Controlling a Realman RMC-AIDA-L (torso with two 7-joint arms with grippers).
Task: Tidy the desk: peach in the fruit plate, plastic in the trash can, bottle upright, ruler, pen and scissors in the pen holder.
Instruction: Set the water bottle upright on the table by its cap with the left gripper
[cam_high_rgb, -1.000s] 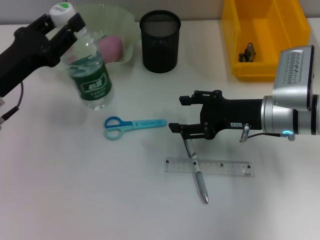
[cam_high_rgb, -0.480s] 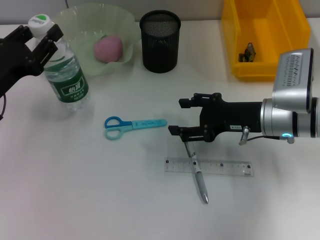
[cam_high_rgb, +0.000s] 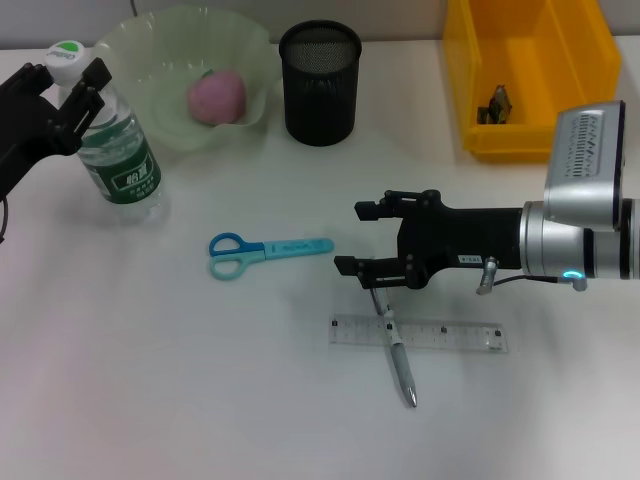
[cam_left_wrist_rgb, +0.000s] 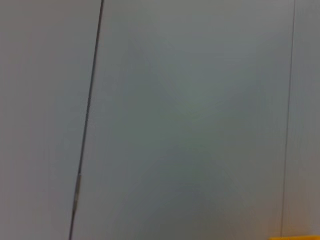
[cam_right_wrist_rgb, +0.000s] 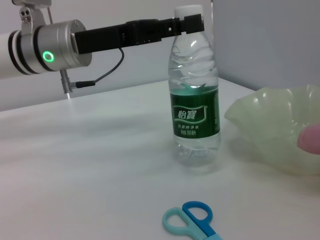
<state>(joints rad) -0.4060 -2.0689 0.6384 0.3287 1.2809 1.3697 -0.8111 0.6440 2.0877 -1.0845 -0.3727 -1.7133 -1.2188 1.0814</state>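
— Head view: what differs from a second ago?
— The bottle (cam_high_rgb: 115, 150), tilted then, now stands upright on the table (cam_high_rgb: 150, 380) just beside the fruit plate (cam_high_rgb: 160, 45), and has shifted toward the robot's left.
— And the jaws?
— The left gripper (cam_high_rgb: 68, 72) grasps the bottle's neck under the white cap. The right gripper (cam_high_rgb: 362, 238) is spread wide above the pen (cam_high_rgb: 398, 352), not touching it.
— How does the bottle look?
— Clear plastic, green label. The pen lies across the ruler (cam_high_rgb: 418, 333); the scissors (cam_high_rgb: 262, 252) lie between.

The bottle (cam_right_wrist_rgb: 195, 95) has a green label (cam_right_wrist_rgb: 196, 115) reading 怡寶.
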